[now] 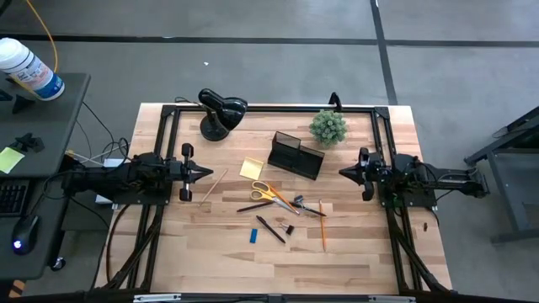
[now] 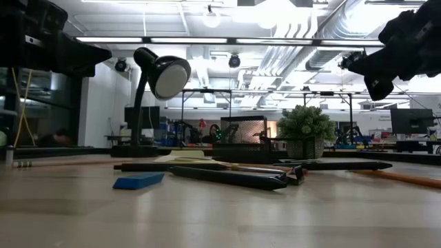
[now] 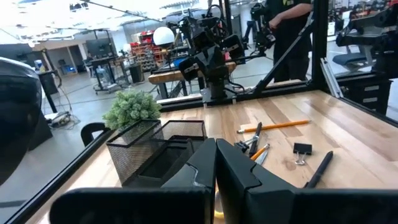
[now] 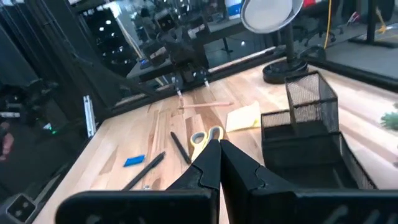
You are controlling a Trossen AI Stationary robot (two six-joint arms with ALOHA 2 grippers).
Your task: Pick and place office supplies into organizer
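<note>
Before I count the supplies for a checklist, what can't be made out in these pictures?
- Organizer: high view too small to show whether anything lies inside.
- Small black clip: a speck in the high view; shape unclear.
- Scissors: right wrist view, blades hidden behind the shut right gripper.
- Sticky-note pad: low view, lost behind pens.

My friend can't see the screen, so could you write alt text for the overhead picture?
Seen from above, a wooden table holds scattered office supplies: yellow-handled scissors, a yellow sticky-note pad, pens, pencils and a small blue block, in front of a black mesh organizer. Two dark robot arms wait at either side, the left hand and right hand both shut and empty.
</note>
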